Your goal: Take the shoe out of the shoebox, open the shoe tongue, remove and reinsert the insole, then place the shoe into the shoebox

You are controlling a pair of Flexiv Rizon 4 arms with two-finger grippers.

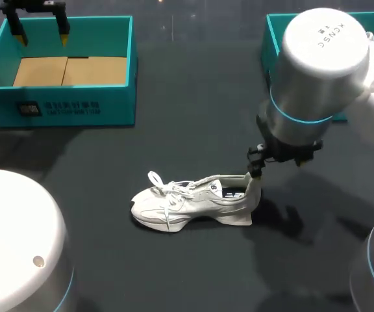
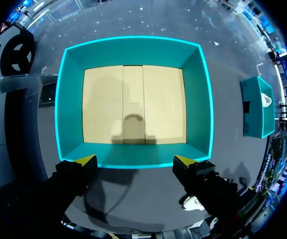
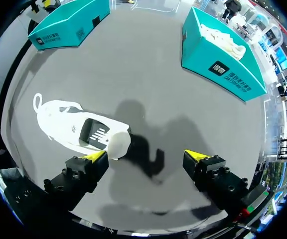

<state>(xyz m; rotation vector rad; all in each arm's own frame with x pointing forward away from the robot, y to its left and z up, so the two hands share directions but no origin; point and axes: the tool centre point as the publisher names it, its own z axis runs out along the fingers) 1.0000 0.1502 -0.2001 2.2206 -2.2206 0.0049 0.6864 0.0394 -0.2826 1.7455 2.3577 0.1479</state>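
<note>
Working the tongue-opening step, by my read: the white sneaker (image 1: 187, 203) is out of the box and sits on the black table (image 1: 174, 130), apparently upright on its sole, toe toward my left, heel toward my right arm. My right gripper (image 3: 146, 158) is open with its fingers spread wide and holding nothing. One finger is at the heel in the image; I can't tell how far off it is or if it touches. My left gripper (image 2: 133, 162) is also open and empty, hanging over the teal shoebox (image 1: 70, 104) at the far left, which has only bare cardboard floor inside. A second teal shoebox (image 3: 218, 67) at the far right holds another white shoe (image 3: 225, 42); leave that one alone. The dark insole (image 3: 93, 134) shows through the sneaker's opening, so the collar looks reachable from above. Plan: use the right gripper as the anchor, closing across the heel counter, because the sneaker looks light and will likely skate on the table if it's pulled unrestrained. Bring the left gripper over, pinch only the top edge of the tongue (image 1: 200, 186), and pull up and toward the toe. Go shallow so I don't grab the insole with it. The laces (image 1: 164, 188) look loose and splayed, which helps, but they're a snag risk for the fingertips, so approach from the ankle side and not across the eyelets.
</note>
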